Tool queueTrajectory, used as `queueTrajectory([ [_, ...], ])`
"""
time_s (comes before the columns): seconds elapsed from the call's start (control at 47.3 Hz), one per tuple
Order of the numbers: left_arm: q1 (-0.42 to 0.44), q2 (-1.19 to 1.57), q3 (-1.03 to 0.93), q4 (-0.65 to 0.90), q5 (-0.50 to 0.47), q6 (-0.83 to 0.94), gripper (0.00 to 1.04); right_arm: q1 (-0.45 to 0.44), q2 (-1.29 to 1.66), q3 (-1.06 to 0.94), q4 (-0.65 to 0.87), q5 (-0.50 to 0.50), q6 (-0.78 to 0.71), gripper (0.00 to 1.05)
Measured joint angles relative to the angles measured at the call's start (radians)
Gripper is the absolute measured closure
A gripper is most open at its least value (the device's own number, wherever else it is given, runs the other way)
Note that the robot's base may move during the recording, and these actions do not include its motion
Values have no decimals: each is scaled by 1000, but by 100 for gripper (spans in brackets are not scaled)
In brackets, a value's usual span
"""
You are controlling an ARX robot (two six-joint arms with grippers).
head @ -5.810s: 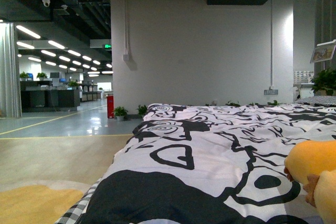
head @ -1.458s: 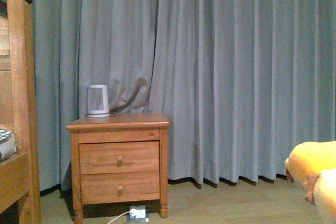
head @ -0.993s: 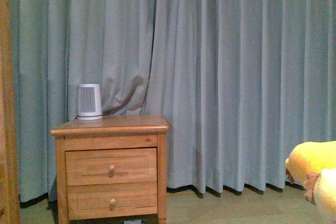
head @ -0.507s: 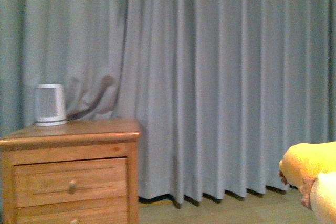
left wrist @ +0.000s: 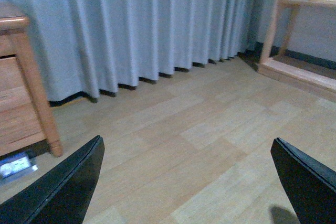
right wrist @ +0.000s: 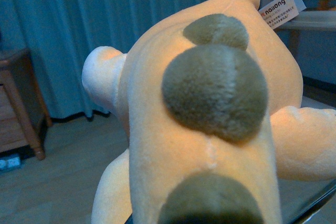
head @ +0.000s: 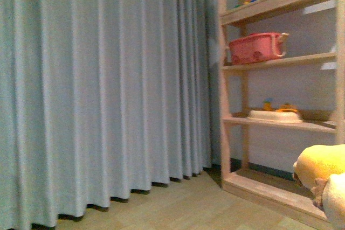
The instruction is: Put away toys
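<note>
The orange-yellow plush animal (right wrist: 205, 114) fills the right wrist view, with brownish nubs along its back and a fabric tag (right wrist: 281, 9). My right gripper is shut on it, its fingers hidden under the body. In the front view part of the plush animal (head: 322, 179) shows at the lower right edge. My left gripper (left wrist: 191, 182) is open and empty, its two dark fingertips (left wrist: 68, 184) wide apart above the wooden floor.
A wooden shelf unit (head: 280, 122) stands at the right with a pink basket (head: 256, 48), a white tray (head: 275, 116) and small toys on top. Grey-blue curtains (head: 102, 90) cover the wall. A wooden nightstand (left wrist: 18, 93) and a floor socket (left wrist: 13, 165) show in the left wrist view.
The front view has swung right: the nightstand and white device have left the picture and the shelf unit has come in. The plush animal stays at the lower right.
</note>
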Motion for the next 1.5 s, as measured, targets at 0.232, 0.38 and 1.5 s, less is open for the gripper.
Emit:
queueTrajectory([
  [0.232, 0, 0, 0, 0, 1, 0, 6, 0, 0, 0, 0, 0, 0, 97],
  [0.38, -1, 0, 0, 0, 0, 0, 6, 0, 0, 0, 0, 0, 0, 97],
  [1.5, -2, 0, 0, 0, 1, 0, 6, 0, -1, 0, 0, -5, 0, 97],
])
